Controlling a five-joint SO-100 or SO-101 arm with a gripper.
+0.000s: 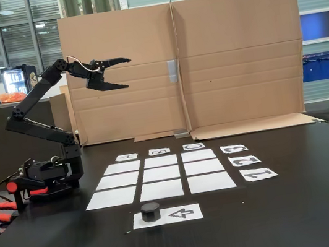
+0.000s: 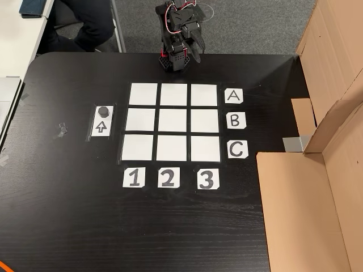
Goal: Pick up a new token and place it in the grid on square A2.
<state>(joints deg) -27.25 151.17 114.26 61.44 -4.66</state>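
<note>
my fingers (image 1: 118,73) are partly open up at the frame's upper left, so I should come straight down over the token (image 1: 150,211) near bottom center

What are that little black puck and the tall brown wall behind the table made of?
The puck looks like matte black plastic, though that is uncertain: dull, evenly dark, no shine. The wall is plain brown cardboard: visible folds, creases and raw flap edges.
</note>
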